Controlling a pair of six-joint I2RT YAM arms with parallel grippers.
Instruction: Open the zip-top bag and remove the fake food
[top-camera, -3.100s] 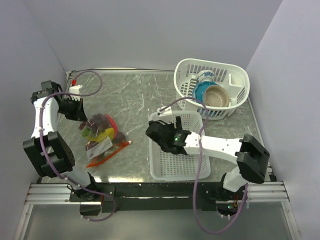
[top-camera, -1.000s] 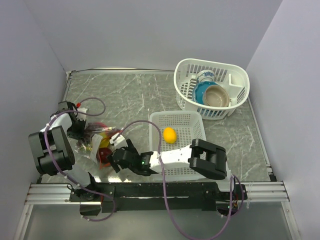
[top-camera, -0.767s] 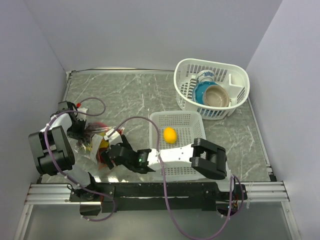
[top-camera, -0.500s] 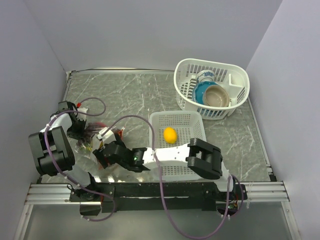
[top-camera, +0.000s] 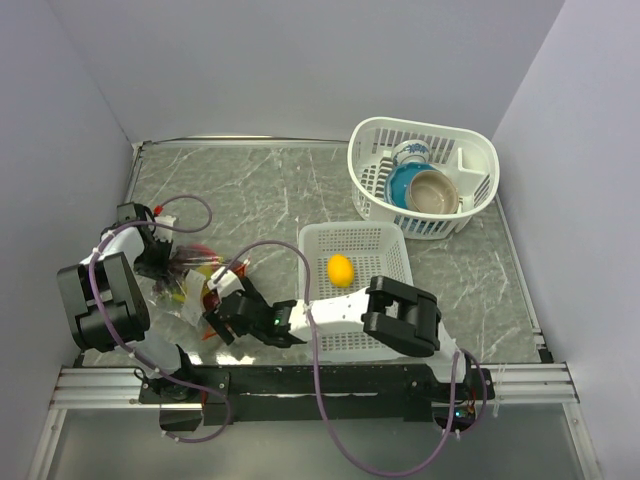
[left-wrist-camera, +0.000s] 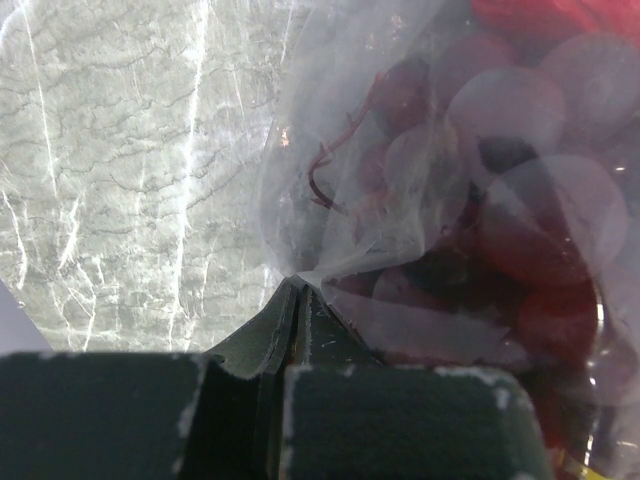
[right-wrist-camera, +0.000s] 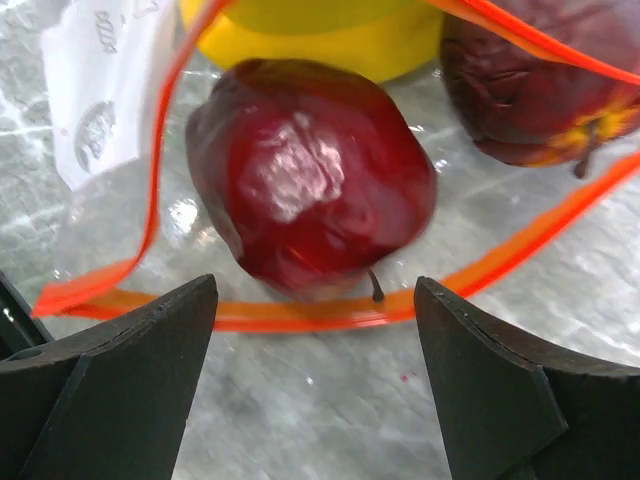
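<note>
R end effector (right-wrist-camera: 315, 300) is seen spread wide, nothing held, w/ fingers (right-wrist-camera: 120, 380) poised just short of the dark red apple (right-wrist-camera: 310, 180). The apple lies in the open mouth of the zip-top bag (right-wrist-camera: 105, 70), ringed by the orange zipper strip (right-wrist-camera: 300, 320). L end effector (left-wrist-camera: 298, 292) is pressed together, pinching a fold of the bag's clear film, w/ purple grapes (left-wrist-camera: 500, 200) seen thru the plastic just beyond. Behind the apple a yellow piece (right-wrist-camera: 310, 30) and a second dark red fruit (right-wrist-camera: 540, 90) are visible, so most of the fake food is judged to be inside the bag. In the top view the bag lies on the bench (top-camera: 270, 190) at the near L, btwn the two end effectors. One yellow-orange round fruit (top-camera: 340, 270) is already in the flat white basket (top-camera: 350, 232), well apart from the bag. A second basket (top-camera: 425, 125) w/ bowls sits at the far R, not involved. Step in hand is judged as apple pickup, task approx early. For a clean grasp, fingers should be brought down astride the apple's widest part, inside the zipper loop, so strip and film are not caught. The apple looks creased but roughly round, so a centred squeeze is needed or it may squirt out. L pinch should be held firm so the bag is not dragged along on withdrawal.
</note>
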